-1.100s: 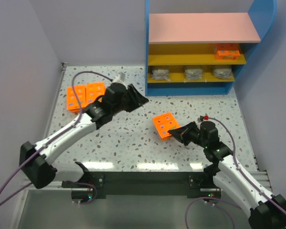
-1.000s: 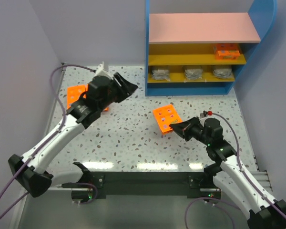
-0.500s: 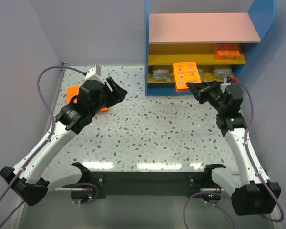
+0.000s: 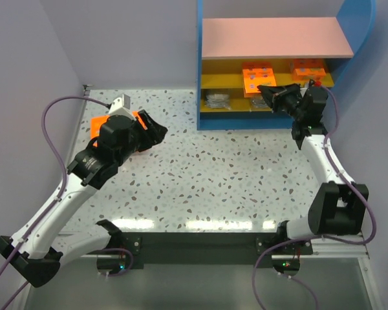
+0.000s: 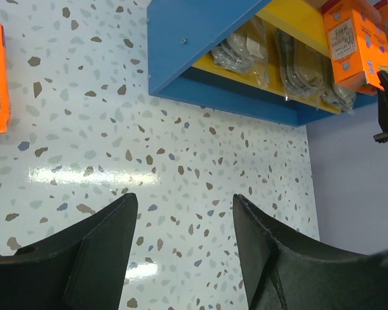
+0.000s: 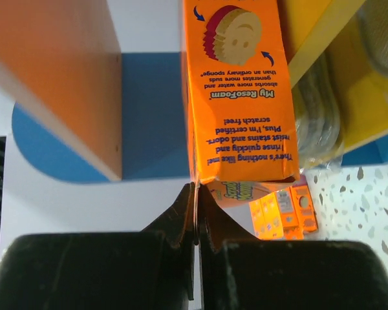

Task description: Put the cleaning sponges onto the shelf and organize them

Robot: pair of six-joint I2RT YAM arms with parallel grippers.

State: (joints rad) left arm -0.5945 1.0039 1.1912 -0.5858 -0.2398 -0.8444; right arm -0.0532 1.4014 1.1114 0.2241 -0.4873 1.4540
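The right pincer (image 4: 266,90) is clenched on an orange sponge pack (image 4: 256,79) at the upper yellow board (image 4: 225,81) of the shelf (image 4: 271,37); left pincer (image 5: 181,205) spread, empty (over the counter (image 4: 213,168)).

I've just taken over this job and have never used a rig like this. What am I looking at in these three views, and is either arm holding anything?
Two robot arms are bolted at the near edge of a speckled table. The wide picture looks down from above and behind them. The other two come from a camera on each wrist. The right gripper is shut on an orange sponge pack, held up at the upper yellow board of the shelf, beside another orange pack already there. Wrapped grey pads lie on the lower board. The left gripper is open and empty, over more orange packs on the table.
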